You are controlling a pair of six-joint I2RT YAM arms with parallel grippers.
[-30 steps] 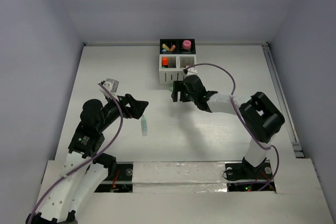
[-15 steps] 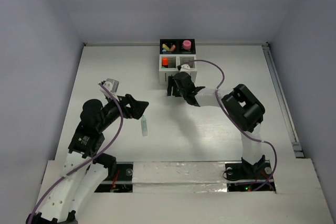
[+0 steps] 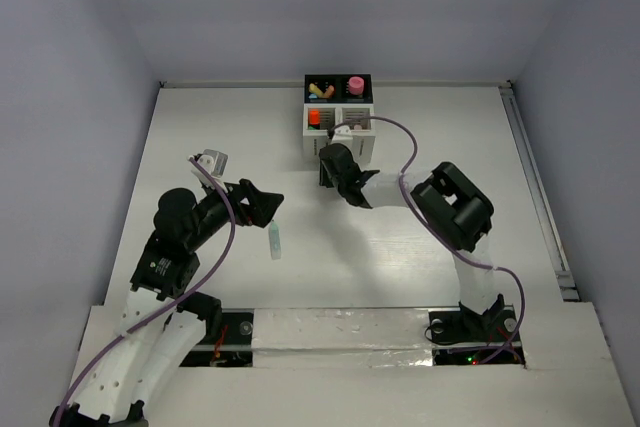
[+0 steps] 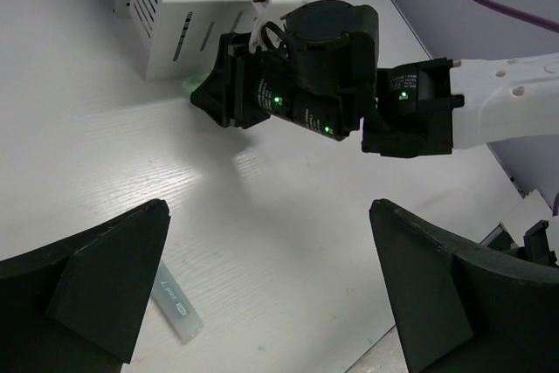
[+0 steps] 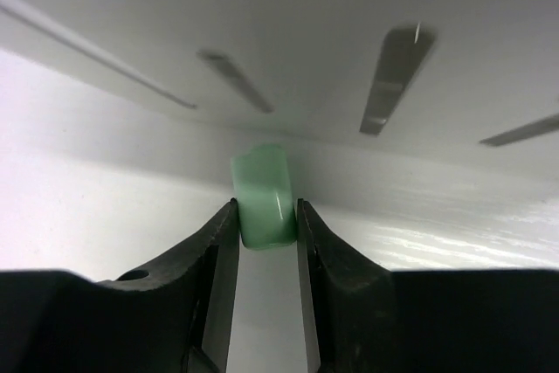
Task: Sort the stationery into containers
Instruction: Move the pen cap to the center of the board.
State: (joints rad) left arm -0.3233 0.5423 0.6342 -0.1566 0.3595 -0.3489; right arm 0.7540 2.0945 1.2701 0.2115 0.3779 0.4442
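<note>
Clamped the right gripper [image 5: 265, 212] on the small green piece [image 5: 262, 188], down against the foot of the white slatted wall of the organizer [image 5: 306, 58]. Held the left gripper [image 4: 269, 212] wide open over the pale highlighter [image 4: 177, 307]. Called for drawing straight back, then lifting, before swinging over a compartment, to avoid snagging the slats.

No legible txt or nos.

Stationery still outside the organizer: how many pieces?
2. A pale highlighter lies on the table near the left claw; a green piece sits pinched in the right claw by the organizer. More may be hidden.
</note>
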